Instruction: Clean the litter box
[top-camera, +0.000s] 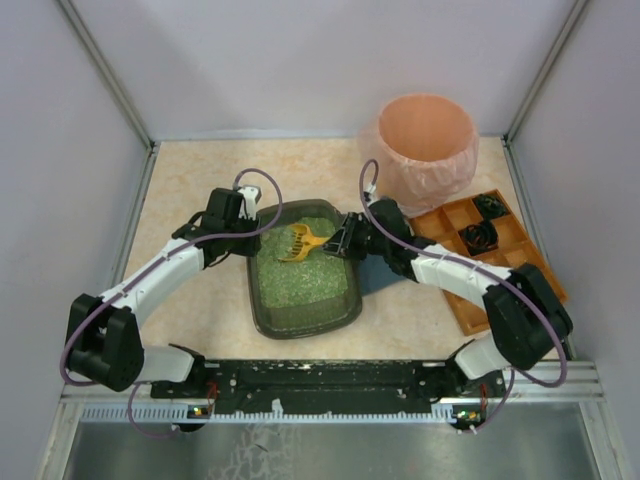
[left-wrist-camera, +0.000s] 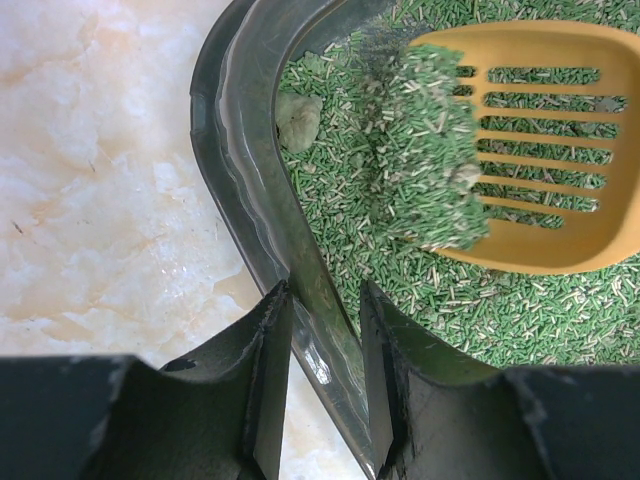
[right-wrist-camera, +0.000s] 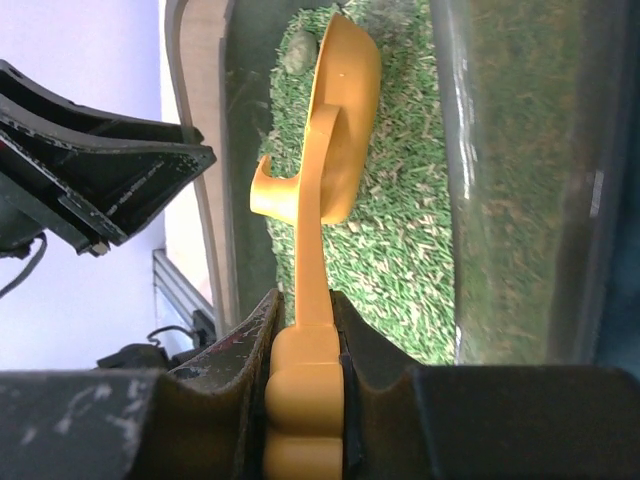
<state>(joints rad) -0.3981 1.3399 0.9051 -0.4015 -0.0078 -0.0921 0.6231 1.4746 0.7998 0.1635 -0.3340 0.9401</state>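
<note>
Between your two arms, on the desk (top-camera: 190, 175), sits the litter box (top-camera: 305, 328), its green litter showing. Your left end effector (left-wrist-camera: 325, 300) is narrowed onto the box's far-left rim, which runs between its fingers; from above you can barely make out those fingertips. Your right end effector (right-wrist-camera: 303, 305) is clamped on the handle of the orange scoop (left-wrist-camera: 560, 235), and the handle's end is cut off by the frame. The scoop head hangs over the litter with a heap of granules on it. The right wrist view is edge-on and hides that load. A pale clump (left-wrist-camera: 298, 120) lies near the box's corner. Your right arm covers part of the orange tray (top-camera: 520, 240) beside the pink-lined bin (top-camera: 425, 150).
</note>
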